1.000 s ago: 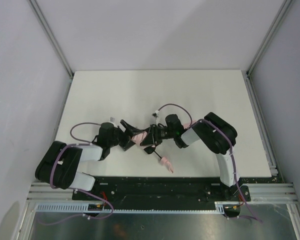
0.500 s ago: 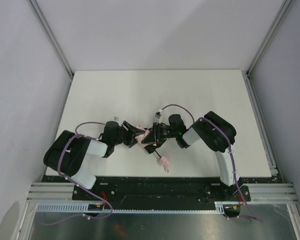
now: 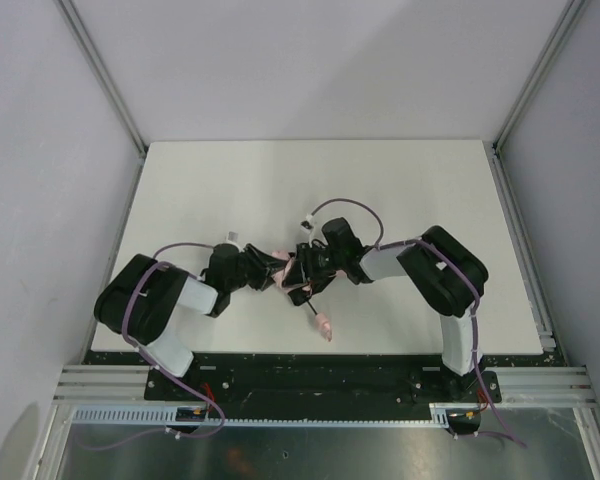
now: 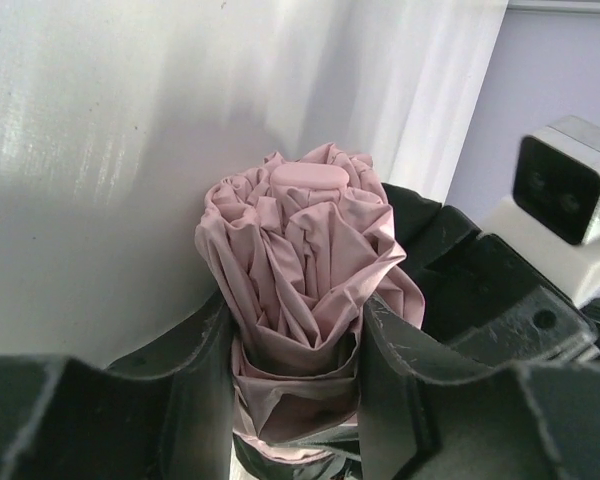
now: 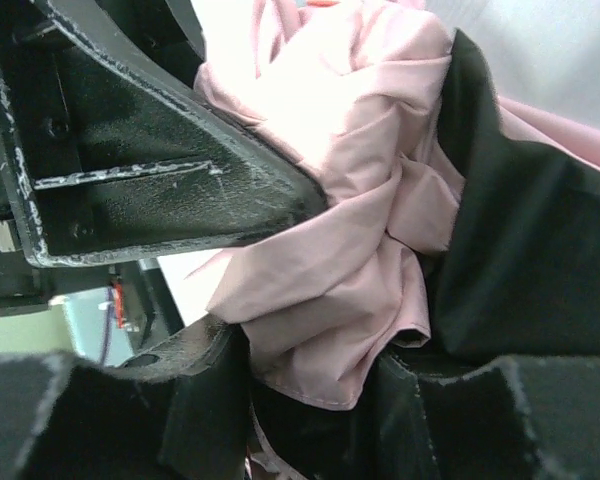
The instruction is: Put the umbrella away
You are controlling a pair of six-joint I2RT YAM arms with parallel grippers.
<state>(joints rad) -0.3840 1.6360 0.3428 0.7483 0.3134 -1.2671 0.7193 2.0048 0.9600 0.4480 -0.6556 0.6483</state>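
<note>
Brought in from the left over the last second and narrowed from wide open onto the umbrella (image 4: 300,250) with the left gripper (image 4: 295,340). Fingers (image 4: 185,365) now pressed into the pink folds on both sides, with the cap (image 4: 310,178) poking out beyond the tips, away from the wrist. Gripped from the other side by the right gripper (image 5: 330,350), as a second ago, with bunched fabric pinched between its jaws (shifted only a little toward the left arm).

Amounts to a two-sided hold: canopy only partly gathered into a bundle, with some fabric still loose. Probably midway through compacting it, with the stowing itself not yet begun. No sleeve or case to be seen anywhere.

Found low over the table (image 3: 380,190), near the front edge and midway between the arms. From above, only a small pink patch wedged between the two grippers, which stand just beside each other. Black shaft (image 3: 309,305) running out toward the bases and ending in the handle (image 3: 323,325), apparently down on the table and clear of both grippers. Cannot tell whether the bundle itself touches the table.
</note>
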